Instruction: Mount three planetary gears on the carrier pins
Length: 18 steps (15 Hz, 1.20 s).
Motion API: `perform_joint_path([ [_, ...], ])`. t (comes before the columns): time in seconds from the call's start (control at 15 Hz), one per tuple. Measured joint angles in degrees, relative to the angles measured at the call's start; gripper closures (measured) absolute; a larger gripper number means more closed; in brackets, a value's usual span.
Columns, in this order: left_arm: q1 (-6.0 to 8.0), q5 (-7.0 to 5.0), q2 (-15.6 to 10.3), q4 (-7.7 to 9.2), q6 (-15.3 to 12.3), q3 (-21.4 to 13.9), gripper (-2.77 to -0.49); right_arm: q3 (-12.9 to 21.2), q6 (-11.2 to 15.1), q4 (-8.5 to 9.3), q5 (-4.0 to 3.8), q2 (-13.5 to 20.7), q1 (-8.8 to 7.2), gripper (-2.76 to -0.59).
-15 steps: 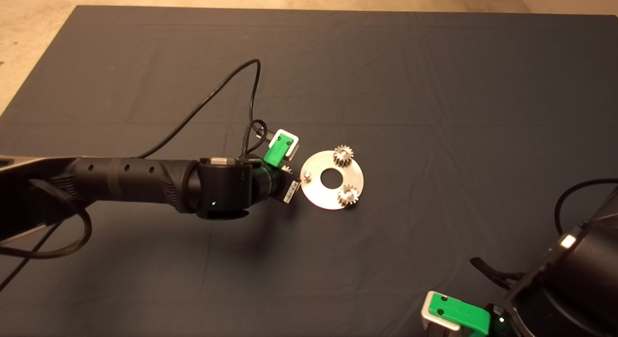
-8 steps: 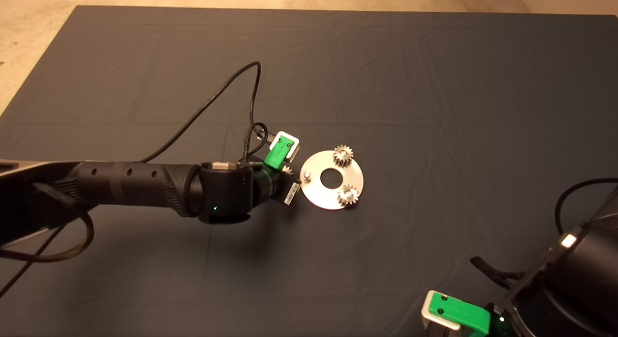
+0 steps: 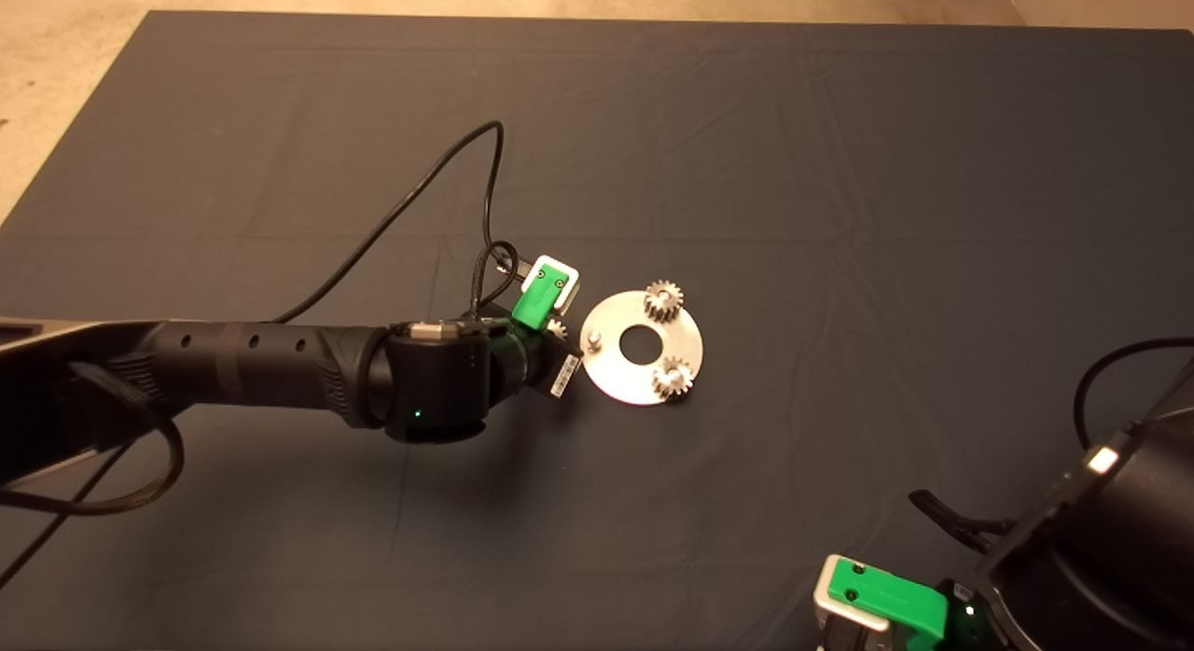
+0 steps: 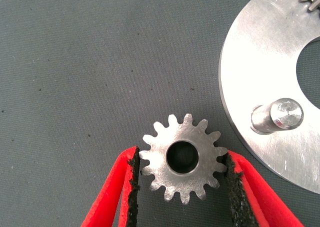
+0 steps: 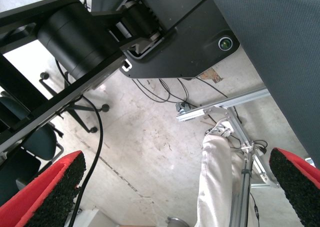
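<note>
A shiny round disc point(image 3: 623, 379) with a large central hole lies mid-mat. Two planetary gears point(image 3: 663, 300) point(image 3: 671, 378) sit on two of its carrier pins. The third pin point(image 3: 592, 339) stands bare at the disc's left edge; it also shows in the left wrist view point(image 4: 277, 116). My left gripper point(image 3: 558, 332) is just left of the disc. In the left wrist view the left gripper point(image 4: 182, 157) is shut on the third gear point(image 4: 205, 168), with both black pads point(image 4: 134, 174) against its teeth. The gear is level, beside the disc's rim point(image 4: 250, 62), near the bare pin.
My right gripper point(image 3: 872, 600) is parked at the lower right edge, its fingers point(image 5: 55, 187) wide apart; its wrist view shows floor, robot base, chair legs and a person's leg point(image 5: 215, 182). A black cable point(image 3: 410, 199) loops over the mat behind the left arm.
The left arm has shifted slightly down and right, keeping the gear in its grip beside the disc. The disc, its two gears and the right arm have not moved.
</note>
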<state>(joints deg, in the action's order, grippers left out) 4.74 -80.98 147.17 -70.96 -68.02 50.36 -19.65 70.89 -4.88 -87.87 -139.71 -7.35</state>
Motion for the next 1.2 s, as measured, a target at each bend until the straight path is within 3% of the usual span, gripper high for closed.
perform_joint_path([
  [0.67,-0.21,-0.49,0.2,-0.26,0.1,-0.7,-0.74,0.0,0.1,0.00,0.00,0.0,-0.20,-2.73],
  [0.8,-0.78,-1.58,0.2,-0.01,0.0,-2.3,-0.72,0.0,0.1,0.00,0.00,0.1,-0.48,-2.73],
  [1.07,-0.94,-5.63,-0.1,0.45,0.0,-5.9,-0.64,0.0,0.1,0.02,-0.02,1.4,-0.96,-2.73],
  [1.2,-0.91,-5.94,-0.3,0.49,0.1,-7.0,-0.64,0.0,0.1,0.02,0.02,2.7,-0.99,-2.73],
])
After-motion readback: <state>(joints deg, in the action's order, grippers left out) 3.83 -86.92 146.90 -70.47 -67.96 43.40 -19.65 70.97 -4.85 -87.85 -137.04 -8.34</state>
